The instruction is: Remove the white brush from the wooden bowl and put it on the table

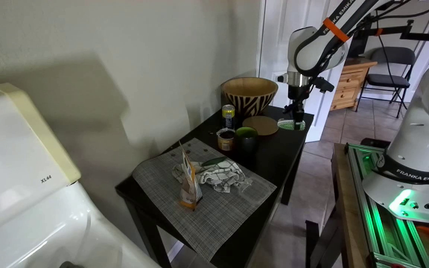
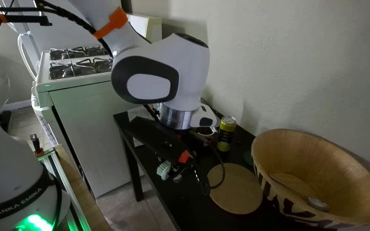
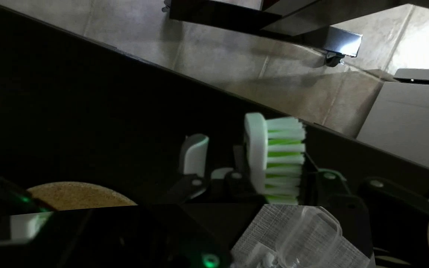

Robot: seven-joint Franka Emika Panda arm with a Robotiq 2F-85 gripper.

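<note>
Brush (image 3: 274,160) is out of the wooden bowl (image 2: 320,160), so the set-down is the only step left, imo. Your gripper (image 1: 297,125) is pinching it, 1 jaw on its back and 1 on the bristle side as far as the wrist view shows, and it's over the black table (image 1: 274,160), close to the edge and near the flat tan disc (image 2: 236,189). Looks like there's air under it, but I can't say how much. I'd nudge it inward a bit first, since rolling off the edge is the obvious fail, but not so far that it lands on the disc. Then go down slow till it touches, hold it level, and let the jaws apart gently, because those bristles will probably spring a little. Lift straight up after, no sideways drag.
</note>
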